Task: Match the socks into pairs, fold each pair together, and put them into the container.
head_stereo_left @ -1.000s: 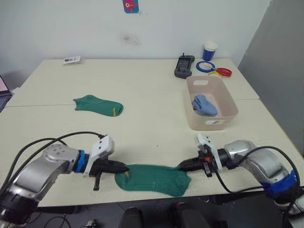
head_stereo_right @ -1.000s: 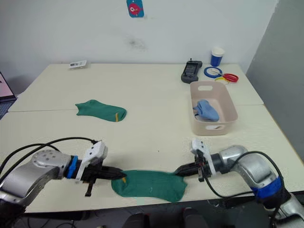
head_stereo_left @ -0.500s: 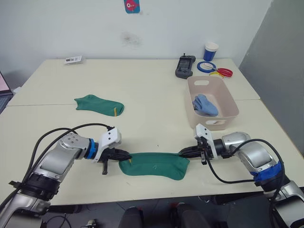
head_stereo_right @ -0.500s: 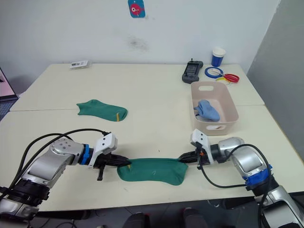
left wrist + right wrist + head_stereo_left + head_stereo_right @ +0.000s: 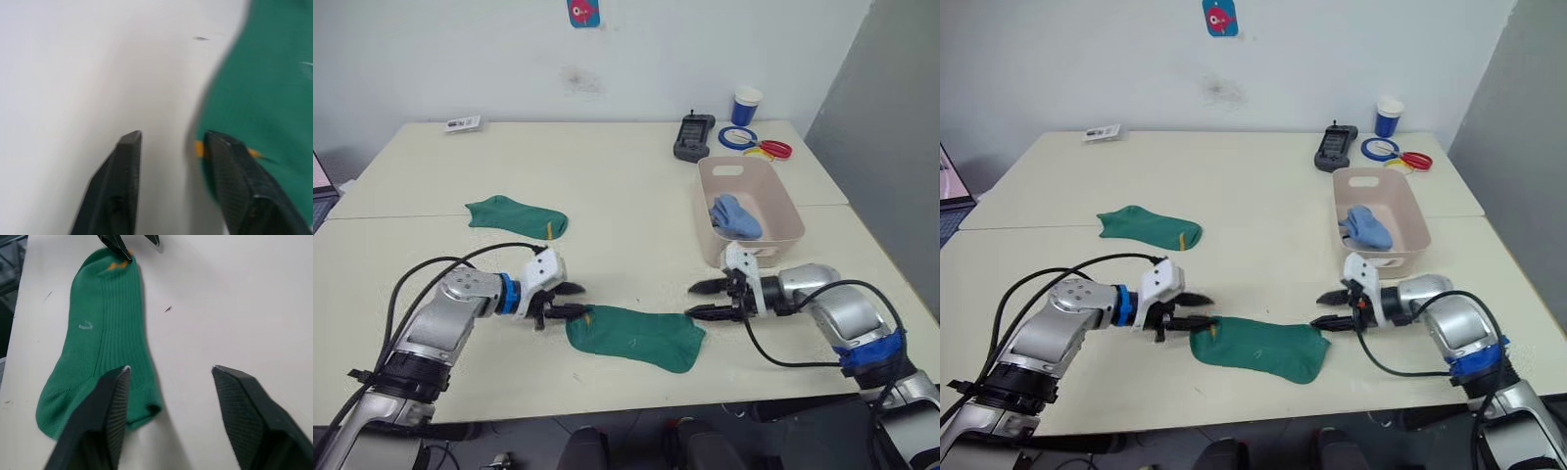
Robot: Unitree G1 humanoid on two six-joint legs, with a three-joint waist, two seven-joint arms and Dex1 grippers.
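A dark green sock [image 5: 636,338] with a small yellow mark lies flat near the table's front edge. My left gripper [image 5: 576,300] is open at its yellow-marked end, one finger [image 5: 234,171] over the sock's edge [image 5: 264,88]. My right gripper [image 5: 691,301] is open at the sock's other end [image 5: 98,347], its fingers on either side of the cuff corner. The second dark green sock [image 5: 516,215] lies flat further back on the left. The pale pink container [image 5: 789,208] stands on the right, with a light blue sock bundle [image 5: 734,215] inside.
Behind the container are a black handheld device [image 5: 693,135], a blue paper cup [image 5: 746,103], a blue tape ring [image 5: 736,137] and red-and-yellow scissors [image 5: 770,149]. A small card [image 5: 462,123] lies at the far left corner. Cables trail from both arms.
Both grippers have opened and let go of the front green sock, which now lies flat on the table. The sock sits a little further from the front edge than a second ago.
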